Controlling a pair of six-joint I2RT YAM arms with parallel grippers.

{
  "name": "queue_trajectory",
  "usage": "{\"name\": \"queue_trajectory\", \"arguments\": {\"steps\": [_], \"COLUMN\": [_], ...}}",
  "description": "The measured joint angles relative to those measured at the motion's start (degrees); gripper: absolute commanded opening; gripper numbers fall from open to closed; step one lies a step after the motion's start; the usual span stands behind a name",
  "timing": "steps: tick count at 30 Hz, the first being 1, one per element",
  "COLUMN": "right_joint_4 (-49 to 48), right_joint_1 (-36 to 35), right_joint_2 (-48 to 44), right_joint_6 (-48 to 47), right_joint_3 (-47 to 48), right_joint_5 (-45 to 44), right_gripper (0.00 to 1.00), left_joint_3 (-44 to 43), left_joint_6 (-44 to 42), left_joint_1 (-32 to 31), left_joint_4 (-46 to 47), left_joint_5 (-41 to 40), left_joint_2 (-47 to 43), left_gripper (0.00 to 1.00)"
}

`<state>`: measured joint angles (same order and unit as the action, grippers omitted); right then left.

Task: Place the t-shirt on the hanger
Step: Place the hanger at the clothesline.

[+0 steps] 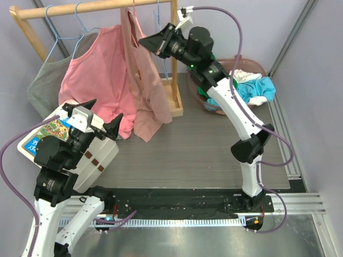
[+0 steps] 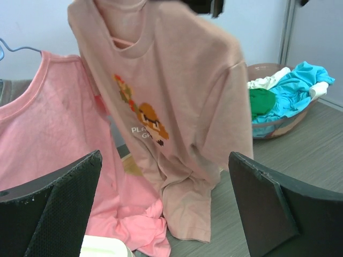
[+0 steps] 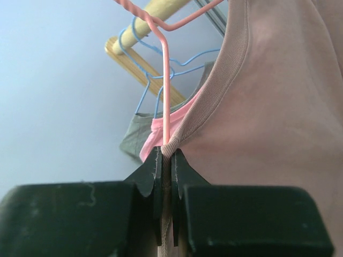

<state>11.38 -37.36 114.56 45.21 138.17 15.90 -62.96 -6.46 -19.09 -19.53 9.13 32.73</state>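
The dusty mauve t-shirt hangs up by the wooden rail, and its hem reaches the table. Its pixel figure print faces the left wrist camera. My right gripper is raised beside the rail. In the right wrist view it is shut on the ribbed collar, where the thin salmon-pink hanger runs down into the fabric. The hanger's twisted neck rises toward the rail. My left gripper hovers high at the left with its fingers wide apart around nothing, facing the t-shirt.
A coral-pink shirt and a grey shirt hang on light blue hangers from the wooden rack. A basket of clothes stands at the back right. A white box lies under my left arm.
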Motion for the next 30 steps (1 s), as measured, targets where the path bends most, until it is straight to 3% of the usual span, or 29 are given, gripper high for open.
{"name": "queue_trajectory", "arguments": {"steps": [20, 23, 24, 27, 30], "right_joint_4": [-10.69, -10.91, -10.93, -11.78, -13.57], "right_joint_1": [-8.59, -9.33, -9.46, -9.68, -9.79], "right_joint_2": [15.82, 16.98, 17.09, 17.03, 14.49], "right_joint_6": [-1.66, -2.08, -2.29, -3.3, -5.79], "right_joint_3": [7.89, 7.78, 7.43, 6.47, 2.16], "right_joint_5": [-23.04, -23.61, -23.58, -23.1, -20.81], "right_gripper": [0.01, 0.24, 0.42, 0.74, 0.84], "left_joint_3": [0.11, 0.07, 0.07, 0.07, 0.04], "left_joint_6": [0.55, 0.76, 1.03, 1.62, 2.27], "left_joint_1": [0.0, 0.0, 0.0, 0.0, 0.0], "left_joint_4": [-3.87, -5.7, -6.38, -8.15, -9.46], "left_joint_5": [-3.04, -4.98, -5.88, -8.02, -9.2], "left_joint_2": [-0.94, -0.63, -0.35, 0.52, 1.01], "left_gripper": [1.0, 1.0, 1.0, 1.0, 1.0]}}
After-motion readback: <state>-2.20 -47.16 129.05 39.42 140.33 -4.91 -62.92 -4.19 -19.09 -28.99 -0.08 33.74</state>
